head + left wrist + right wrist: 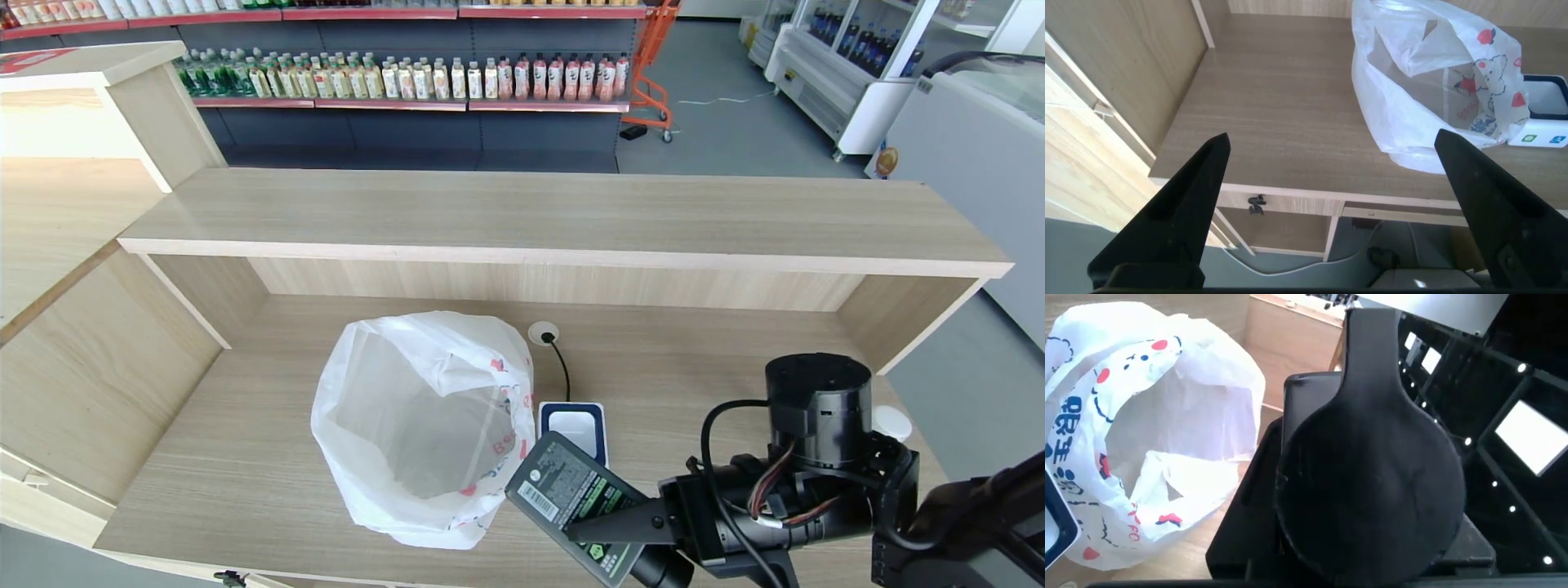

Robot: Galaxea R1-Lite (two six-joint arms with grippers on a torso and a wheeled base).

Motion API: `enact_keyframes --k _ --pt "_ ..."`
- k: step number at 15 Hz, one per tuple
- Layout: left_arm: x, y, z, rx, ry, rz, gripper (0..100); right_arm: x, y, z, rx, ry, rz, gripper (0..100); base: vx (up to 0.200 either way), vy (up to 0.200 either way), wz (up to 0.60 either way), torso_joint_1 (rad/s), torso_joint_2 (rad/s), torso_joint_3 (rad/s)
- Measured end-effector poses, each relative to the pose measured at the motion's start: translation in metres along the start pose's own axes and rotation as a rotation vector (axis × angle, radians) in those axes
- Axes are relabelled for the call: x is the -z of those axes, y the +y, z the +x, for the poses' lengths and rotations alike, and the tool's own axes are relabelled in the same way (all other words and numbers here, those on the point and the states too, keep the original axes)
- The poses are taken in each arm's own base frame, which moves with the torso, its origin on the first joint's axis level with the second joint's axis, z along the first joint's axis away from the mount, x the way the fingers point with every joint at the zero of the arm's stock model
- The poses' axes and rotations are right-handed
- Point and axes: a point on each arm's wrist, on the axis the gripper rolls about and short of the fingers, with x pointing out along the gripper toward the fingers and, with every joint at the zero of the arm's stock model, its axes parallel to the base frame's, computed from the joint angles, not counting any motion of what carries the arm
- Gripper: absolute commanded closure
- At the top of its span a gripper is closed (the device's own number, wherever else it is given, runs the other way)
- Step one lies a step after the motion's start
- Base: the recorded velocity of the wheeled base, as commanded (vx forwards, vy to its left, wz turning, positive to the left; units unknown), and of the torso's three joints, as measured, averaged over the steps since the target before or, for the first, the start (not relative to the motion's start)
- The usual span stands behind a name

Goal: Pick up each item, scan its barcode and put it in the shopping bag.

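My right gripper point(633, 527) is shut on a flat dark package point(567, 494) with a barcode label and green print, held tilted over the counter's front right. The package hangs just right of the open white shopping bag point(424, 425) and in front of the blue-rimmed scanner point(571, 429). In the right wrist view one black finger point(1372, 465) covers the dark package point(1249, 531), with the bag point(1151, 433) beyond. My left gripper point(1331, 204) is open with nothing in it, above the counter's front edge; the bag point(1437, 82) and scanner point(1545, 94) lie farther off.
The wooden counter point(245, 457) has a raised shelf point(555, 216) along its back and side walls. A black cable runs from a grommet point(543, 332) to the scanner. A small white round object point(891, 422) sits at the right, behind my right arm.
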Motion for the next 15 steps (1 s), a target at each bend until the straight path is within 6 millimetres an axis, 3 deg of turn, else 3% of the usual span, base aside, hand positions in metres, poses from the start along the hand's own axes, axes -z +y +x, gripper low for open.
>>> enact_keyframes --k 15 --pt "0.0000 0.0000 0.0000 0.000 0.000 0.000 0 0.0011 0.0023 0.0018 0.011 -0.015 0.035 100 0.000 0.000 0.00 0.000 0.00 0.000"
